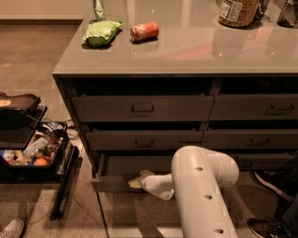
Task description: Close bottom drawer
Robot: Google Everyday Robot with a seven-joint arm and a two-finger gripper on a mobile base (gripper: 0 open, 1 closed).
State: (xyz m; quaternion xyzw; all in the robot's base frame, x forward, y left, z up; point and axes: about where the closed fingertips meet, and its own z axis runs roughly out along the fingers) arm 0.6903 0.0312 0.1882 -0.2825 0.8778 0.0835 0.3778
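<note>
Standing pulled out from the cabinet, the bottom drawer (pixel 111 184) is the lowest of the left column. Its low dark front is well forward of the two drawers above, and its shallow inside is open to view. The gripper (pixel 136 181) lies at the top edge of that front, about the middle of it, reaching in from the right. It is a little over half open. Behind it the white arm (pixel 205 195) fills the lower centre of the view, a thick rounded casing that hides the drawer's right end.

Directly above, the middle drawer (pixel 144 139) and the top drawer (pixel 142 108) sit further back, each with a small dark handle at its centre. The right column of drawers (pixel 255 108) runs beside them and is cut off by the picture's edge.

Over all of them lies the grey countertop (pixel 186 56), smooth and glossy. Near its back left corner a green snack bag (pixel 100 33) rests flat, and just beside it, not touching, an orange-red can (pixel 145 31) lies on its side. The foot of a bottle (pixel 98 8) stands behind the bag. A labelled jar (pixel 238 7) stands far to the right.

On the carpet left of the cabinet an open black case (pixel 18 169) holds small mixed items. A pale shoe (pixel 11 228) shows in the lower left corner, and a dark shoe (pixel 274 182) lies at the right.
</note>
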